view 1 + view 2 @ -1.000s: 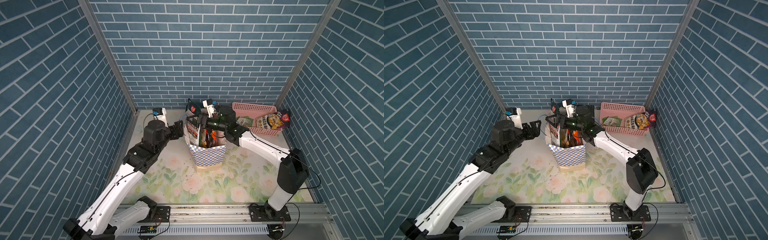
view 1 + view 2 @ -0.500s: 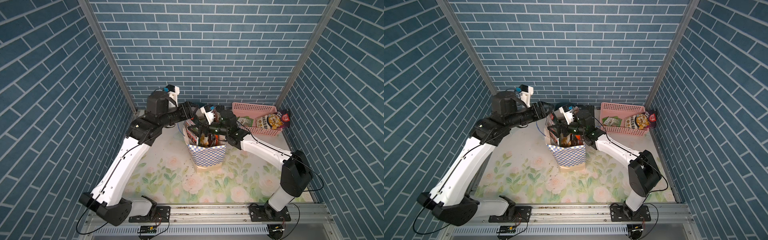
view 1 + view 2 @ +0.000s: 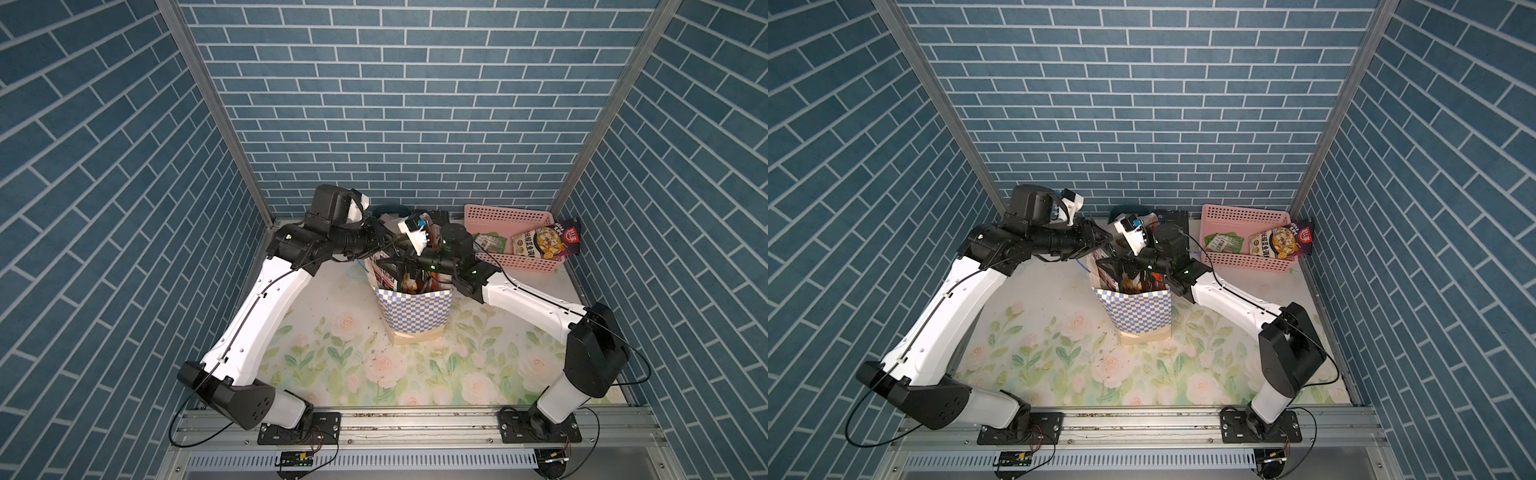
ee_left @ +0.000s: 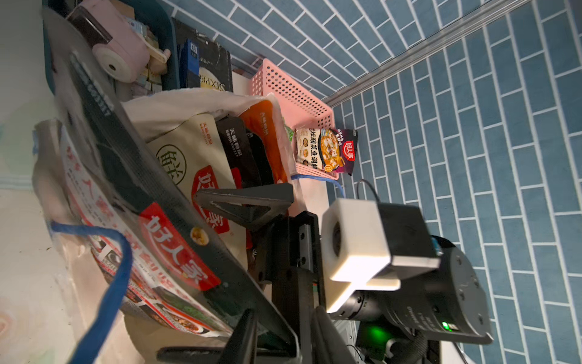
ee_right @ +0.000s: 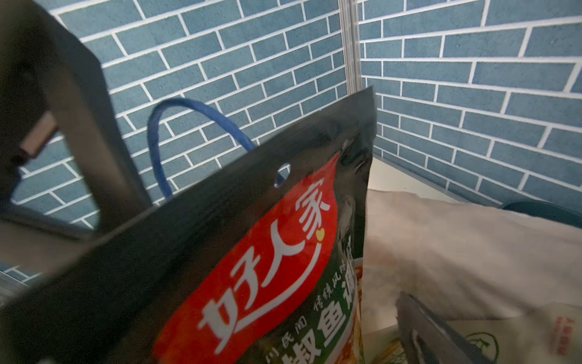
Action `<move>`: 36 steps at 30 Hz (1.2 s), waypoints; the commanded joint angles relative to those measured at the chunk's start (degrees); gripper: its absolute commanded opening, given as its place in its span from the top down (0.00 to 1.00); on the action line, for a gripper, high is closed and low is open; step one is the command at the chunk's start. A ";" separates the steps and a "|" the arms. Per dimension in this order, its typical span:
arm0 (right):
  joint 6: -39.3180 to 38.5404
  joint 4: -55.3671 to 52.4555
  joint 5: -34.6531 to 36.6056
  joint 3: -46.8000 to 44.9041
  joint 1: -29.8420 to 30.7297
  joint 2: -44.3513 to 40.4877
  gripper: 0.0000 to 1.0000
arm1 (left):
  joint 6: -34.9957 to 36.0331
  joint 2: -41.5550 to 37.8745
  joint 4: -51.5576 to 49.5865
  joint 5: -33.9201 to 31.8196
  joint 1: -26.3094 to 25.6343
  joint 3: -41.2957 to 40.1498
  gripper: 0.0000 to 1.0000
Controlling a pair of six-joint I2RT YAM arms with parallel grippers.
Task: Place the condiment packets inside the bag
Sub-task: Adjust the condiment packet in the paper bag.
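The checkered bag (image 3: pixel 415 309) (image 3: pixel 1136 309) stands mid-table with several condiment packets upright in it: black (image 4: pixel 176 239), cream (image 4: pixel 189 151), orange (image 4: pixel 267 126). My left gripper (image 3: pixel 384 240) (image 4: pixel 286 343) reaches over the bag's back-left rim. Its jaws are narrowed around the black packet's top corner, and a thin gap shows beside one finger. My right gripper (image 3: pixel 401 266) (image 3: pixel 1121 270) hangs wide open in the bag's mouth, holding nothing. The black packet (image 5: pixel 252 252) fills its wrist view. Two more packets, green (image 3: pixel 490 242) and purple (image 3: pixel 544 245), lie in the pink basket.
The pink basket (image 3: pixel 507 216) sits at the back right against the wall. A dark teal bin (image 4: pixel 163 37) of small items and a black box (image 4: pixel 211 66) stand behind the bag. The bag's blue cord handle (image 4: pixel 110 283) loops beside the left gripper.
My left arm moved across from the left of the bag to its back-left rim, and its jaws narrowed. The right gripper stayed open over the bag's mouth.
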 commanded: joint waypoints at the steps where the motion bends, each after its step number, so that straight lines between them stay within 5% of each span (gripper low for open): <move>1: -3.55 1.25 0.56 -0.01 0.45 -2.63 0.01 | 0.37 1.18 -1.29 0.64 0.29 0.13 0.67; 5: -4.13 1.12 0.28 -0.34 0.57 -3.05 0.00 | 0.74 2.27 -1.77 0.92 0.30 0.72 0.68; 12: -5.29 0.48 -0.58 0.38 1.41 -2.91 0.00 | 0.88 2.73 -0.05 2.48 0.31 -0.92 1.00; 36: -10.98 -6.85 -20.51 3.01 3.75 -6.13 0.00 | 1.80 2.56 5.98 -6.69 3.73 -5.72 1.00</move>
